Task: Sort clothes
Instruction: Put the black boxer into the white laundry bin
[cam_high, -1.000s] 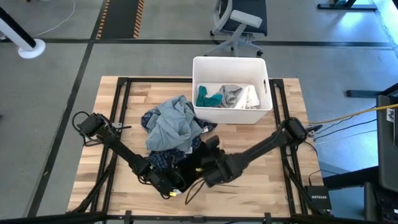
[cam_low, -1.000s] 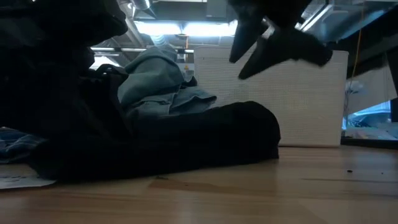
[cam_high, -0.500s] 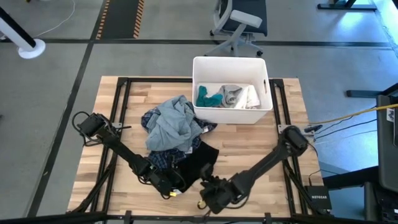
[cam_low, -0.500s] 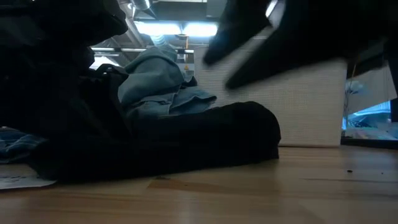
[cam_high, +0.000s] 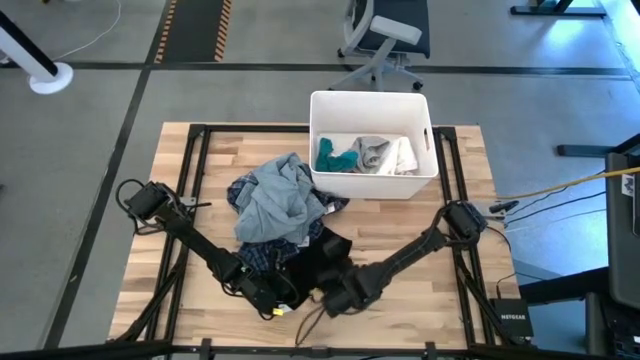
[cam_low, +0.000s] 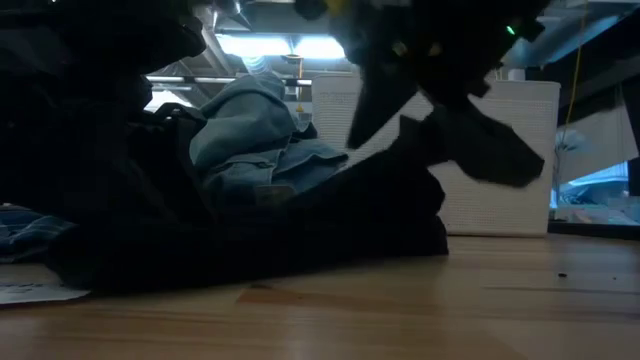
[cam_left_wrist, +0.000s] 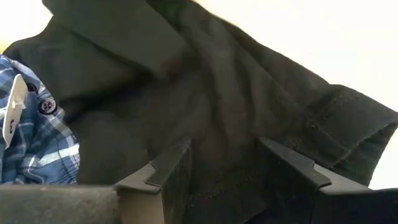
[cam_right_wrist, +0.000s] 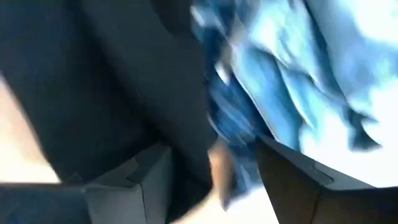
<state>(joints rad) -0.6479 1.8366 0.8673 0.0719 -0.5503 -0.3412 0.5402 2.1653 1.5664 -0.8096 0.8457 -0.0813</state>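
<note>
A black garment (cam_high: 322, 258) lies on the table at the near middle, partly on a dark blue plaid garment (cam_high: 256, 256). A light blue-grey garment (cam_high: 280, 198) is heaped on the plaid one behind it. My left gripper (cam_high: 268, 292) is open at the black garment's near left edge, its fingers on either side of a stretch of black cloth (cam_left_wrist: 230, 143). My right gripper (cam_high: 332, 290) is open, low over the black garment's near right end (cam_low: 420, 195). Teal (cam_high: 333, 158) and white (cam_high: 385, 155) clothes lie in the bin. My left gripper slants down at the black garment from the table's near left side, its open fingers (cam_left_wrist: 165, 171) over the cloth. I cannot tell whether they touch it. My right gripper slants down from the near right, and its open fingers (cam_low: 495, 160) stand at the garment's top; touching cannot be told.
A white plastic bin (cam_high: 372, 185) stands at the far right of the wooden table (cam_high: 410, 260). The clothes heap fills the middle. Bare wood shows to the right of the heap and at the far left. An office chair (cam_high: 385, 35) stands beyond the table.
My right gripper first swung away from the black garment toward the table's near edge, then came back toward the garment's near right end and is low over it now. The clothes heap lies as before.
</note>
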